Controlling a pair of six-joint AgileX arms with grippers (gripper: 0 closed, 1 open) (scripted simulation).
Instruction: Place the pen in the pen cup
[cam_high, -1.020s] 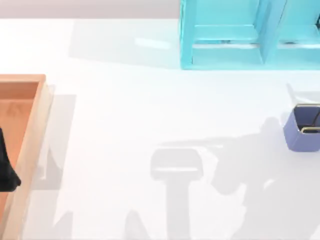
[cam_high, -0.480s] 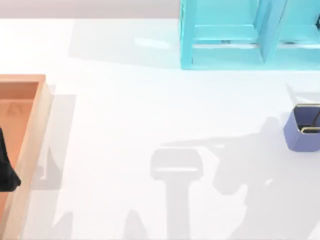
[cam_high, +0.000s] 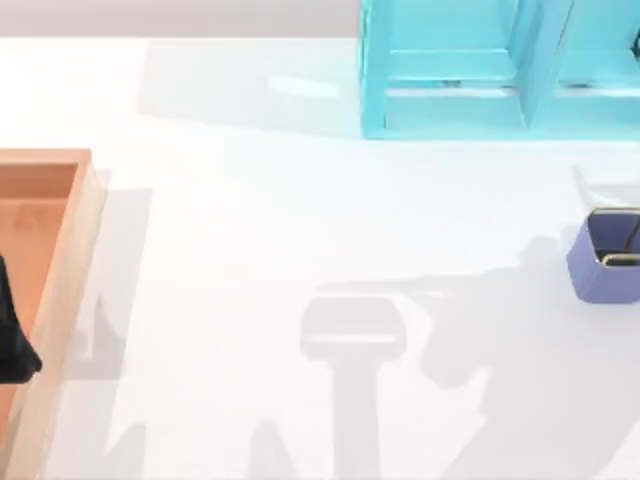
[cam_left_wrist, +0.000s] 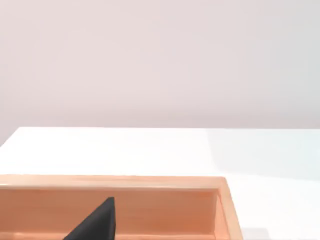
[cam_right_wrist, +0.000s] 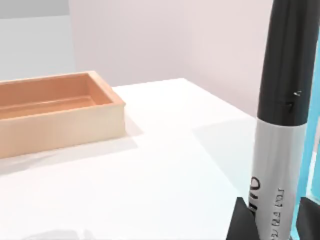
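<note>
The pen (cam_right_wrist: 280, 125) stands upright close to the right wrist camera, black above and with a printed grey-white band below. My right gripper (cam_right_wrist: 272, 222) is shut on it, a dark finger (cam_right_wrist: 241, 220) showing on each side of the band. The pen cup (cam_high: 606, 256), a small periwinkle square with a gold wire rim, sits at the table's right edge in the top view. My left gripper (cam_high: 12, 335) is parked over the orange tray at the far left, and a black part of it (cam_left_wrist: 95, 225) shows in the left wrist view.
An orange wooden tray (cam_high: 75, 230) lies along the left side of the table and is seen again as the tray (cam_right_wrist: 65, 120) in the right wrist view. A large turquoise shelf (cam_high: 500, 70) stands at the back right. Arm shadows fall across the white table's middle.
The arm shadow on the table near the cup has shifted slightly. The cup, the tray and the left arm have not moved.
</note>
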